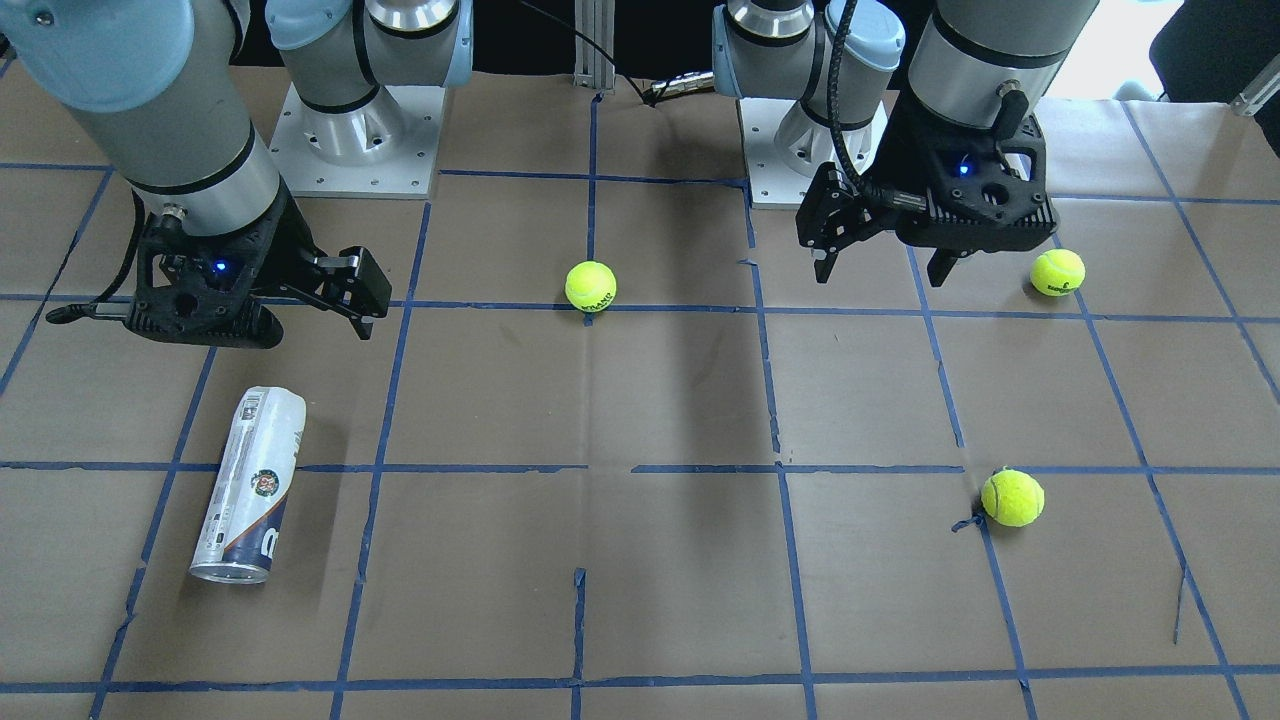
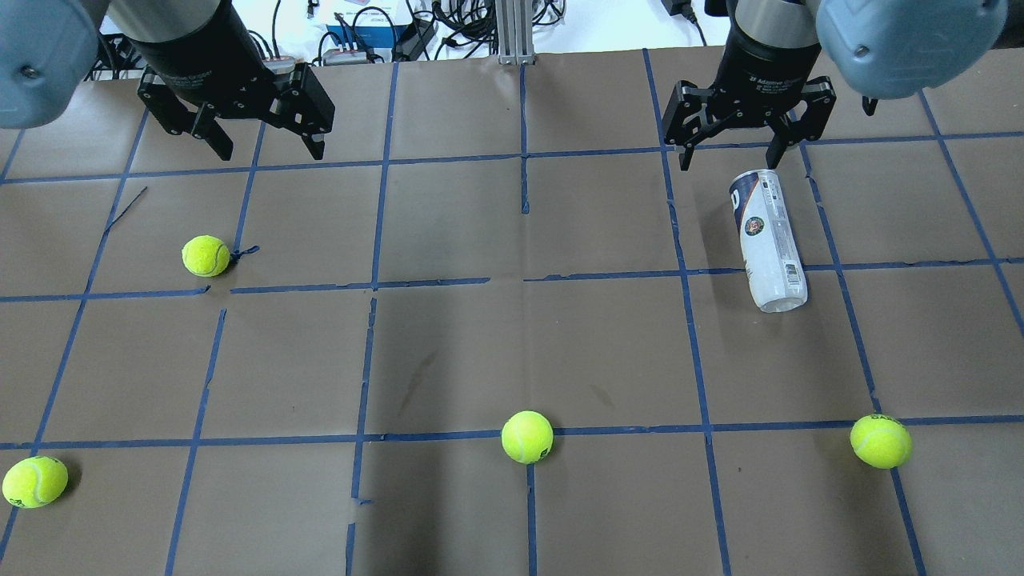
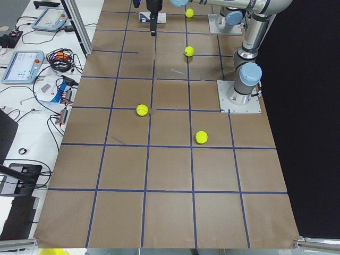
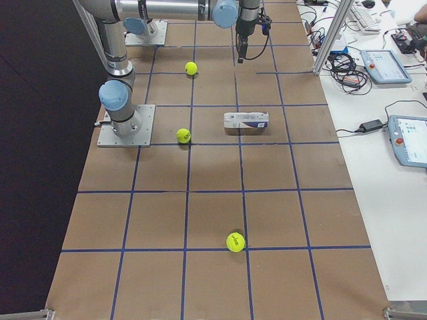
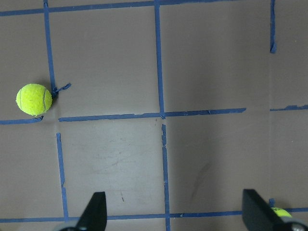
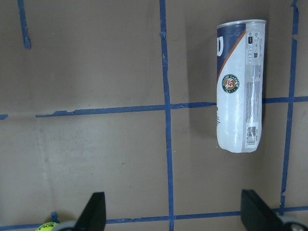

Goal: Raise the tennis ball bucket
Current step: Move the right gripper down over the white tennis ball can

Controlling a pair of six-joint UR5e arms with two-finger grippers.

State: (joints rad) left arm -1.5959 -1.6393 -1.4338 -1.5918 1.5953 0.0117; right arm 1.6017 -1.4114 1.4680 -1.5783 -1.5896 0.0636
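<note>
The tennis ball bucket (image 2: 766, 240) is a clear tube with a white and navy label. It lies on its side on the brown table, on my right side. It also shows in the front view (image 1: 250, 485), the right side view (image 4: 245, 122) and the right wrist view (image 6: 239, 86). My right gripper (image 2: 730, 162) is open and empty. It hangs above the table near the tube's white end without touching it, and shows in the right wrist view (image 6: 174, 211). My left gripper (image 2: 272, 152) is open and empty at the far left, away from the tube.
Several yellow-green tennis balls lie loose on the table: one under the left arm's side (image 2: 206, 256), one at the near left (image 2: 34, 482), one at the near middle (image 2: 527, 437), one at the near right (image 2: 880, 441). Blue tape lines grid the brown table (image 2: 448, 360).
</note>
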